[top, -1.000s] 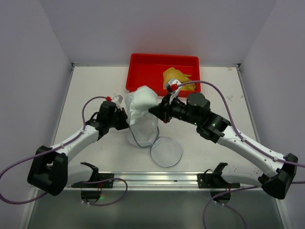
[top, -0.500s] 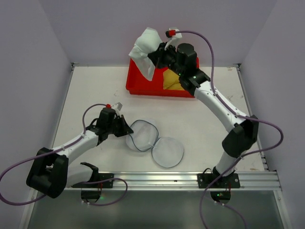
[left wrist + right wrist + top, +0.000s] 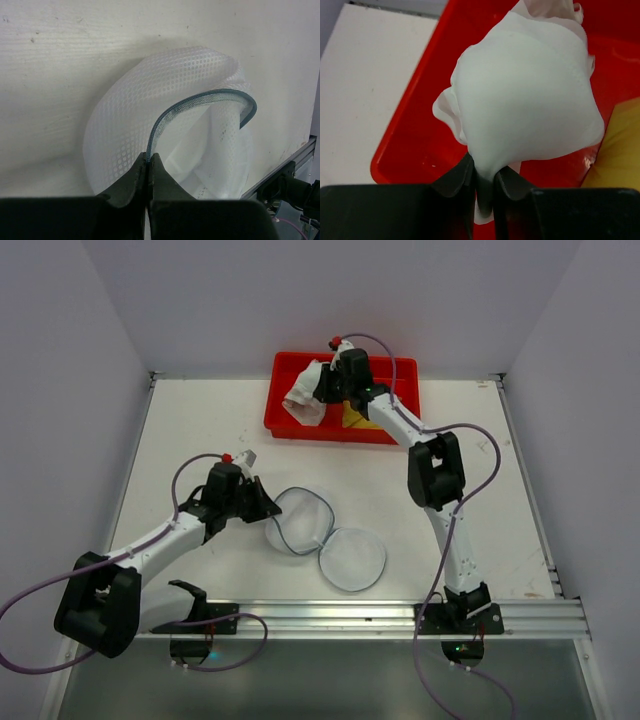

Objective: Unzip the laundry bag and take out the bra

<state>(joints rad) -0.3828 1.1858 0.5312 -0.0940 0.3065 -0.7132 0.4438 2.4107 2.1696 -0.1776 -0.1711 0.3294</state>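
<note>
The white mesh laundry bag [image 3: 325,540] lies open on the table, its two round halves spread side by side. My left gripper [image 3: 266,510] is shut on its dark zipper rim [image 3: 172,112] at the left half; the inside looks empty in the left wrist view [image 3: 150,157]. My right gripper [image 3: 322,392] is opening to let go of the white bra [image 3: 303,397] over the left part of the red tray [image 3: 285,425]. In the right wrist view the bra [image 3: 530,105] hangs from the gripper [image 3: 484,182] above the tray floor [image 3: 420,135].
A yellow garment [image 3: 358,418] lies in the red tray, also showing at the right in the right wrist view [image 3: 620,150]. A metal rail [image 3: 330,615] runs along the near table edge. Walls close in the table on three sides.
My right arm carried the bra from the bag out to the red tray, then lowered it toward the tray's left part. The bag fell flat and open. My left gripper kept its hold.
</note>
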